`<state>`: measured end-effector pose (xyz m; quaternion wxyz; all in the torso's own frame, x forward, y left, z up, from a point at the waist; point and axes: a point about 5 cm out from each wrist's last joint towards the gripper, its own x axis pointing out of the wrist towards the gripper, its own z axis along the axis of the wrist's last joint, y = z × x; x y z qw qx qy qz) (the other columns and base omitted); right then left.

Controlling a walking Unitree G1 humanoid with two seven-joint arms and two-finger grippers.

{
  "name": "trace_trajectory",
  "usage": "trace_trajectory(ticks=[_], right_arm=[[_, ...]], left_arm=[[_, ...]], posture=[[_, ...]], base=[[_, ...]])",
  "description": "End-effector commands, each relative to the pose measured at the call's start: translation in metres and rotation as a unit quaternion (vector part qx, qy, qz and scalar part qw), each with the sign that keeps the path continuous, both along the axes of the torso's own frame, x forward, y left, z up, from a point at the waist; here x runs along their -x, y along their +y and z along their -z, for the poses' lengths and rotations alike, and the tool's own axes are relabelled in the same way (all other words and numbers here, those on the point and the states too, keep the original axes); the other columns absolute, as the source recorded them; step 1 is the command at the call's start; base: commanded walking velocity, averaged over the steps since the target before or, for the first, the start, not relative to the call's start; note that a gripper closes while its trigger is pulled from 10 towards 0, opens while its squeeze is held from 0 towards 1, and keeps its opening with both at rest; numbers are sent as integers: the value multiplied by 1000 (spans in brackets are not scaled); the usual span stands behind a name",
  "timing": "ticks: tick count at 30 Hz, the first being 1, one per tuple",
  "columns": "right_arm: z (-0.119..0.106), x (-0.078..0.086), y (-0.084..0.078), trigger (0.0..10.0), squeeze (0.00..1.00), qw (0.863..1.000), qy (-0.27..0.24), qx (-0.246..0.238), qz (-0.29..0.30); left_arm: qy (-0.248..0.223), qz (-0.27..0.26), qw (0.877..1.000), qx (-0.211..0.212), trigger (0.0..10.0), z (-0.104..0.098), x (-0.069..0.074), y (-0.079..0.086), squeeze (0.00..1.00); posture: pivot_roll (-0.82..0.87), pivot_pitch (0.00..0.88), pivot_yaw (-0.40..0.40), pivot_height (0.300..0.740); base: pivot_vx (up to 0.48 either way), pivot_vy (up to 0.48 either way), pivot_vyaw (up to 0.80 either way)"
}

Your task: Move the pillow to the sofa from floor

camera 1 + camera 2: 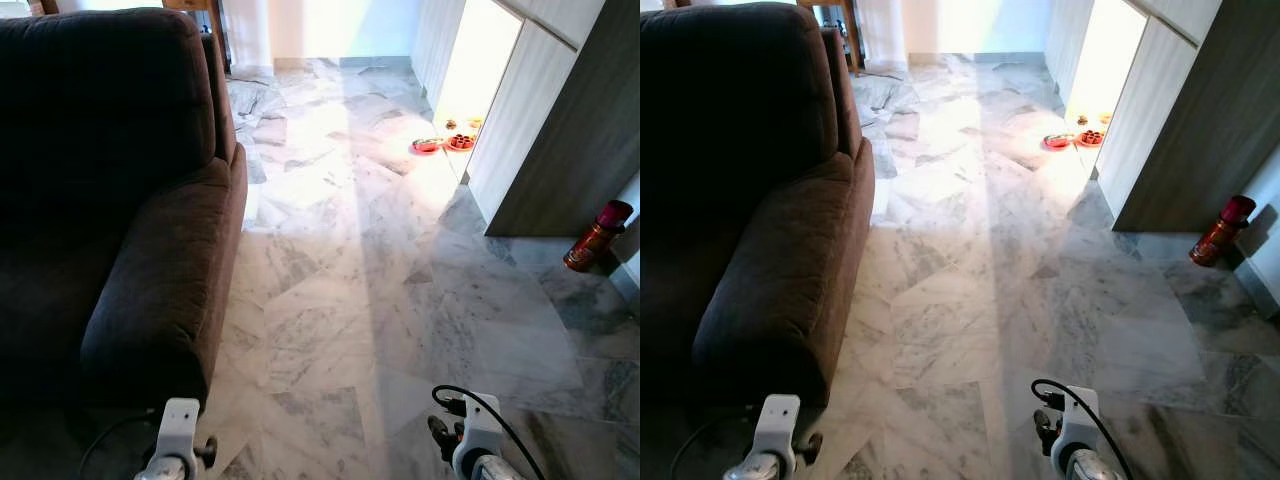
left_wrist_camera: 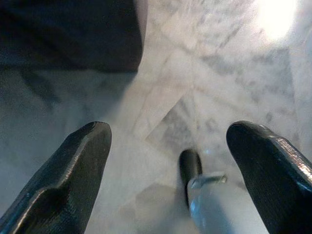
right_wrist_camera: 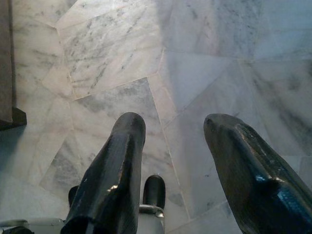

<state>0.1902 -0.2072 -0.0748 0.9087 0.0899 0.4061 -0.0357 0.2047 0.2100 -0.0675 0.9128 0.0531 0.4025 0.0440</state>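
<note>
While both arms hang low at the near edge of the head views, the left tool (image 2: 165,165) and the right tool (image 3: 175,165) point down at the marble floor (image 1: 380,260), each released, with its two black fingers spread wide and nothing between them. From the left wrist, one finger (image 2: 73,170) sits beside a dark foot-like part of the robot, and the dark base of the sofa (image 1: 120,200) lies across the far side of that view. The sofa fills the head view from about 8 o'clock up to 11 o'clock, its rounded armrest (image 1: 165,290) reaching toward the left arm; its seat is so deep in shade that what lies on it cannot be made out, and I cannot pick out a pillow on the lit floor or the couch. At about 1 o'clock, two red dishes (image 1: 442,144) sit on the floor in a glare of light by a pale cabinet (image 1: 520,110), their contents too small to tell. At 3 o'clock a red cylinder (image 1: 598,235) with a dark top leans near the dark wall panel (image 1: 590,130); any label on it is unreadable. A black cable (image 1: 480,405) loops over the right wrist.
</note>
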Motion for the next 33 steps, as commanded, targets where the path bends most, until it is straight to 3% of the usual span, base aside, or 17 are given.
trace_trajectory(ticks=[1, 12, 15, 18, 22, 26, 33], right_arm=[[-1, -1, -2, 10000, 0, 1000, -2, -1, 6], [4, 6, 2, 10000, 0, 1000, 18, -2, 9], [4, 7, 0, 10000, 0, 999, 22, 23, -6], [6, 10, 1, 10000, 0, 1000, 26, 3, 3], [7, 12, -2, 10000, 0, 999, 30, 9, 23], [5, 11, -3, 10000, 0, 999, 25, 28, 7], [5, 11, -3, 10000, 0, 999, 22, 20, 14]], left_arm=[[5, 0, 1000, -3, 10000, 1, 2, 1, 0], [37, -23, 999, -4, 10000, 12, 26, 7, 0], [40, -24, 999, -4, 10000, 13, 28, 8, 0], [44, -23, 999, -7, 10000, 14, 30, 9, 0], [46, -20, 999, -8, 10000, 14, 31, 11, 0], [47, -17, 999, -9, 10000, 13, 30, 12, 0], [46, -12, 999, -9, 10000, 13, 28, 11, 0]], posture=[[-44, 20, -43, 736], [-42, 19, -40, 736], [-38, 18, -41, 736], [-35, 11, -40, 736], [-34, 0, -36, 736], [-32, 0, -35, 736], [-31, 0, -34, 736]], base=[[0, 0, 0], [0, 115, 0], [0, 335, 0], [0, 334, 0], [0, 327, 0], [0, 320, 0], [0, 318, 800]])
